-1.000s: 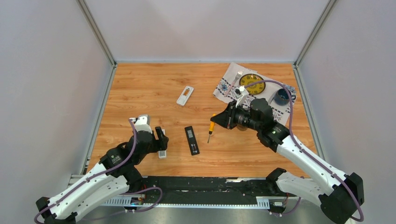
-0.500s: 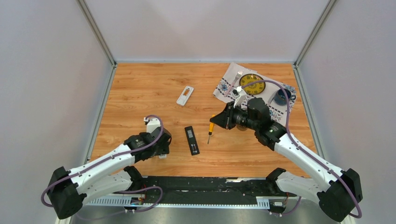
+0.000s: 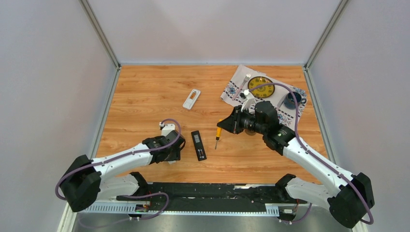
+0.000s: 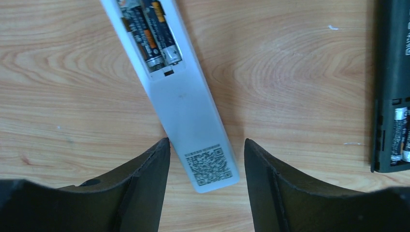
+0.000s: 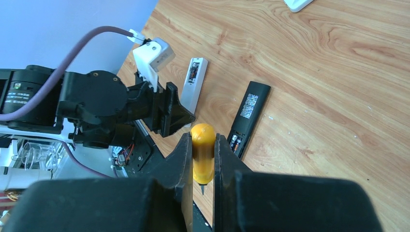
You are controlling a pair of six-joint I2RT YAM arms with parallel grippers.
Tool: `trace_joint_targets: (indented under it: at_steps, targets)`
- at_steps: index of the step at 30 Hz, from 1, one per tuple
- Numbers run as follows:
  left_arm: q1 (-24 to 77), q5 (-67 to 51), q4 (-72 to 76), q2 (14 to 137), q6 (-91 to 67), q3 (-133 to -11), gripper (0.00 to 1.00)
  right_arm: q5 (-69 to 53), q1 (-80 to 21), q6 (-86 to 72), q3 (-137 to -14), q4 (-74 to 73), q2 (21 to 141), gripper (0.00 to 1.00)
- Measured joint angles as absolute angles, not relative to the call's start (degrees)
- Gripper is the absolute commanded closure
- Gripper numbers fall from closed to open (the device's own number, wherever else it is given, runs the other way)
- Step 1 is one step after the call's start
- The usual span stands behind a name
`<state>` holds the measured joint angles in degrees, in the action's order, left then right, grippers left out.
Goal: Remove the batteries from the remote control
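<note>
A white remote control point(image 4: 188, 111) lies back-up on the wood with its battery bay open. Two dark and orange batteries point(image 4: 152, 34) with silvery ends sit in the bay. My left gripper point(image 4: 207, 150) is open, one finger on each side of the remote's near end, apart from it. In the top view the left gripper point(image 3: 171, 155) covers most of that remote. A black remote control point(image 3: 198, 145) lies to its right, also open, with pale batteries point(image 4: 399, 140) in it. My right gripper point(image 5: 203, 159) is shut on a yellow-handled screwdriver point(image 5: 203, 145), held above the table right of the black remote.
Another white remote control point(image 3: 191, 99) lies farther back at the middle. A patterned cloth point(image 3: 237, 84) at the back right carries a yellow plate point(image 3: 261, 87), a fork and a blue cup point(image 3: 291, 100). Grey walls close in three sides.
My left gripper has turned and come down over the near end of the white remote. The right gripper with the screwdriver has barely moved.
</note>
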<state>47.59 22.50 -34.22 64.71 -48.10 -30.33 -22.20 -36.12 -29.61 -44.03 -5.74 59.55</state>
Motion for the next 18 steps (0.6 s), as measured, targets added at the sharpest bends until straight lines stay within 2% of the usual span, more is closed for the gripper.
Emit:
trace_joint_targets:
  at_steps: [3,6,12,13,15,16,18]
  targets:
    - [47.57,21.82,-32.69,67.66,-48.25,-30.33,0.37,-22.22,-36.07,-29.45,-44.03,-5.74,59.55,1.0]
    - [47.53,21.71,-31.79,68.31,-48.29,-30.46,0.49,-22.35,-36.05,-29.32,-44.03,-5.72,59.59,1.0]
    - [46.76,23.29,-30.59,68.47,-49.1,-30.11,0.77,-22.81,-35.9,-29.04,-44.05,-5.63,61.01,1.0]
    - [46.7,23.33,-30.44,68.16,-49.1,-29.82,0.86,-22.92,-35.86,-29.04,-44.03,-5.65,61.25,1.0]
    - [46.68,23.49,-29.89,67.31,-48.9,-29.17,0.96,-23.09,-35.81,-29.04,-44.03,-5.63,61.63,1.0]
    - [46.68,23.53,-29.56,66.74,-48.77,-28.75,1.0,-23.11,-35.81,-29.04,-44.05,-5.63,61.71,1.0]
    - [46.68,23.49,-29.12,65.45,-48.58,-28.01,1.0,-23.27,-35.81,-29.04,-44.05,-5.63,61.78,1.0]
